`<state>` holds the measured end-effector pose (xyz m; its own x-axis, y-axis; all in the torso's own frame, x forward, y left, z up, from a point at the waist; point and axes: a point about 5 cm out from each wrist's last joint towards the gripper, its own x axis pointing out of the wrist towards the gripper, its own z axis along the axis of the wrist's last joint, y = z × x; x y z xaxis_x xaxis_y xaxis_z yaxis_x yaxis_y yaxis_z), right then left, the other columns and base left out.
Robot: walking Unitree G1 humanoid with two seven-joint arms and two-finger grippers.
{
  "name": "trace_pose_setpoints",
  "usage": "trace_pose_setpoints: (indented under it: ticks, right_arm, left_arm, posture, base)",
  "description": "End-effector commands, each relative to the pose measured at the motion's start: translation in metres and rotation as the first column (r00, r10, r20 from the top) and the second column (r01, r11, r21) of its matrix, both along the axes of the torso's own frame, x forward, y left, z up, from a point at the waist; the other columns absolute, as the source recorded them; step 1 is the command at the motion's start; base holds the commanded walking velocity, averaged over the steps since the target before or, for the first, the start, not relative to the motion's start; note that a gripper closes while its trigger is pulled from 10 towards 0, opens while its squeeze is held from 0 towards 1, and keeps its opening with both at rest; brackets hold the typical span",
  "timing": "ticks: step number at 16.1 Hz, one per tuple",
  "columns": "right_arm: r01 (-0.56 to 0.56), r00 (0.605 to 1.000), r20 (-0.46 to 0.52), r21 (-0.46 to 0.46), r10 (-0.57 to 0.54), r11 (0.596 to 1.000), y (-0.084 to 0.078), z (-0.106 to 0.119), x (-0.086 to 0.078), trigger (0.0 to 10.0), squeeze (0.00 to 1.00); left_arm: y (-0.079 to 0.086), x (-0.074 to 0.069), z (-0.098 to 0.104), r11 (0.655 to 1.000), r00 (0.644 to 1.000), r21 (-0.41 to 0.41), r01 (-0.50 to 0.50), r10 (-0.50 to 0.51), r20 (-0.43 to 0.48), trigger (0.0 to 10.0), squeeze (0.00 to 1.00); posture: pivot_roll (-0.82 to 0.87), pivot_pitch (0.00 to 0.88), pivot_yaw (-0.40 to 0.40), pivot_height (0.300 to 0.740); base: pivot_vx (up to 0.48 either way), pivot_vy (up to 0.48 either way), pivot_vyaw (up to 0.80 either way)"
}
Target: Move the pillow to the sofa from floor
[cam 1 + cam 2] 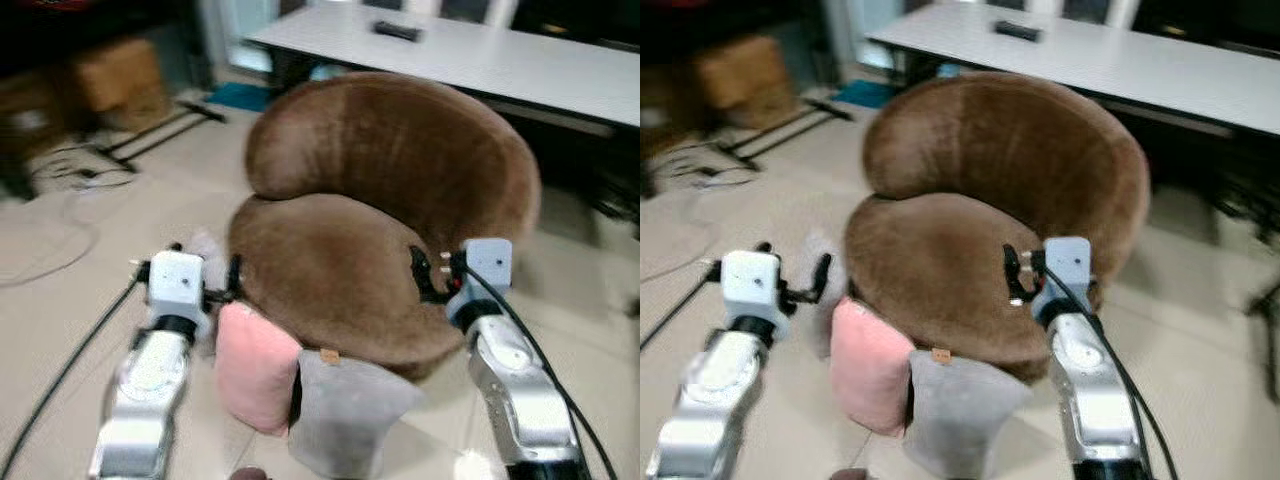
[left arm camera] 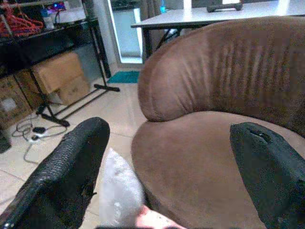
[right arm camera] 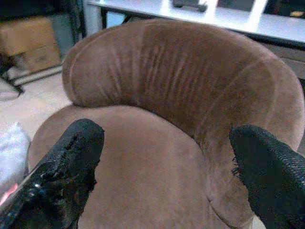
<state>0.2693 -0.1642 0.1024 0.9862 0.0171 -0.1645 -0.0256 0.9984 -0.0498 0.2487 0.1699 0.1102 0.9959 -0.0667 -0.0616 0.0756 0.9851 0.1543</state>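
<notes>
- Left arm (image 1: 150, 385) reaches forward from the lower left, wrist block raised, cable trailing off its outer side.
- Left gripper (image 1: 218, 290) sits just off the left edge of the sofa (image 1: 380, 220) seat, right above the pink pillow (image 1: 255, 365). In the left wrist view its fingers (image 2: 62, 176) are spread wide, nothing between them.
- Pink pillow stands on the floor (image 1: 60, 300), leaning on the sofa's front left edge. Not on the seat yet.
- Grey pillow (image 1: 345, 410) is just beside the pink one, to its right, also on the floor against the sofa front. Its lower edge is cut off by the frame.
- A pale, fuzzy thing (image 2: 119, 191) lies on the floor left of the sofa base; too blurred to identify.
- Sofa is a round brown one with a curved back, seat bare.
- Right gripper (image 1: 425, 275) hovers over the right part of the seat, near the front. Fingers (image 3: 71, 162) are wide apart, gripping nothing.
- Right arm (image 1: 515, 385) comes up from the lower right, elbow cut off at the bottom edge, cable running down its outer side.
- White table (image 1: 520, 60) stands behind the sofa with a small dark object (image 1: 397, 31) on it; too blurred to tell what.
- Cardboard boxes (image 1: 115, 80) and floor cables (image 1: 70, 170) sit far left, soft and dim.
</notes>
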Motion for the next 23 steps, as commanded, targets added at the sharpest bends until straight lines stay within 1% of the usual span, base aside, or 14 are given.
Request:
trace_pose_setpoints:
  ticks: [1, 3, 7, 9, 10, 11, 12, 13, 15, 17, 18, 20, 21, 23]
  right_arm:
    - [-0.004, 1.000, 0.010, 0.003, 0.004, 1.000, 0.001, 0.001, 0.001, 10.0, 1.00]
    - [-0.002, 1.000, 0.010, -0.002, 0.002, 1.000, 0.001, 0.000, 0.002, 10.0, 1.00]
    - [0.007, 1.000, 0.006, 0.022, -0.007, 1.000, 0.002, -0.003, 0.004, 10.0, 1.00]
    - [-0.003, 1.000, -0.006, 0.050, 0.003, 0.999, 0.004, -0.005, 0.004, 10.0, 1.00]
    - [-0.028, 1.000, 0.002, 0.080, 0.028, 0.996, 0.007, -0.005, 0.004, 10.0, 0.00]
    - [-0.037, 0.999, 0.012, 0.085, 0.036, 0.996, 0.008, -0.004, 0.004, 10.0, 0.00]
    - [-0.037, 0.999, 0.022, 0.083, 0.035, 0.996, 0.008, -0.003, 0.004, 10.0, 0.00]
    - [-0.026, 0.999, 0.024, 0.085, 0.024, 0.996, 0.007, -0.004, 0.004, 10.0, 0.00]
    - [0.017, 1.000, 0.014, 0.114, -0.019, 0.993, 0.003, -0.008, 0.002, 10.0, 0.00]
    - [0.015, 1.000, -0.012, 0.133, -0.014, 0.991, 0.002, -0.011, 0.000, 10.0, 0.00]
    - [-0.008, 1.000, -0.008, 0.170, 0.009, 0.985, 0.003, -0.012, -0.001, 10.0, 0.00]
    - [-0.024, 1.000, 0.012, 0.181, 0.022, 0.983, 0.005, -0.011, -0.001, 10.0, 0.00]
    - [-0.009, 1.000, 0.012, 0.195, 0.007, 0.981, 0.005, -0.013, -0.001, 10.0, 0.00]
    - [0.000, 1.000, 0.013, 0.208, -0.002, 0.978, 0.005, -0.013, -0.001, 10.0, 0.00]
  left_arm:
    - [0.003, 0.001, 0.002, 1.000, 1.000, 0.018, -0.008, 0.008, 0.010, 10.0, 1.00]
    - [0.006, 0.002, 0.002, 1.000, 1.000, 0.023, -0.014, 0.014, 0.015, 10.0, 1.00]
    - [0.006, 0.004, 0.005, 0.999, 0.999, 0.029, -0.013, 0.011, 0.035, 10.0, 1.00]
    - [0.006, 0.004, 0.007, 1.000, 0.999, 0.007, -0.010, 0.010, 0.048, 10.0, 0.99]
    - [0.006, 0.004, 0.009, 1.000, 0.998, 0.006, -0.007, 0.007, 0.062, 10.0, 1.00]
    - [0.007, 0.003, 0.009, 1.000, 0.998, 0.018, -0.008, 0.007, 0.063, 10.0, 1.00]
    - [0.010, 0.003, 0.009, 0.998, 0.997, 0.062, -0.006, 0.002, 0.075, 10.0, 1.00]
    - [0.013, 0.003, 0.008, 0.998, 0.997, 0.056, -0.017, 0.013, 0.076, 10.0, 1.00]
    - [0.020, 0.002, 0.011, 0.999, 0.994, 0.004, -0.054, 0.053, 0.099, 10.0, 1.00]
    - [0.022, -0.001, 0.009, 0.998, 0.993, -0.018, -0.065, 0.067, 0.101, 10.0, 1.00]
    - [0.023, -0.004, 0.007, 0.998, 0.993, -0.023, -0.065, 0.067, 0.093, 10.0, 1.00]
    - [0.022, -0.008, 0.004, 0.999, 0.996, -0.009, -0.047, 0.048, 0.082, 10.0, 1.00]
    - [0.022, -0.009, 0.003, 0.999, 0.996, 0.005, -0.040, 0.040, 0.080, 10.0, 1.00]
    - [0.023, -0.009, 0.004, 0.999, 0.996, 0.004, -0.043, 0.043, 0.082, 10.0, 1.00]
  posture:
    - [-0.01, 0.000, -0.023, 0.740]
    - [0.00, 0.000, -0.022, 0.740]
    - [0.01, 0.000, -0.017, 0.740]
    - [0.01, 0.000, -0.016, 0.740]
    - [0.02, 0.000, -0.014, 0.740]
    - [0.02, 0.000, -0.012, 0.740]
    - [0.03, 0.000, -0.012, 0.740]
    - [0.03, 0.000, -0.013, 0.740]
    - [0.04, 0.000, -0.018, 0.740]
    - [0.05, 0.000, -0.029, 0.740]
    - [0.06, 0.000, -0.032, 0.736]
    - [0.06, 0.000, -0.040, 0.722]
    - [0.07, 0.000, -0.041, 0.707]
    - [0.07, 0.000, -0.041, 0.692]
  base:
    - [0.000, -0.337, 0.80]
    - [0.000, -0.339, 0.67]
    - [0.000, -0.331, 0.00]
    - [0.000, 0.000, 0.00]
    - [0.000, 0.000, 0.00]
    - [0.000, 0.000, 0.00]
    - [0.000, 0.000, 0.00]
    - [0.000, 0.000, 0.00]
    - [0.000, 0.000, 0.00]
    - [0.000, 0.000, 0.00]
    - [0.000, 0.000, 0.00]
    - [0.000, 0.000, 0.00]
    - [0.000, 0.000, 0.00]
    - [0.000, 0.000, 0.00]
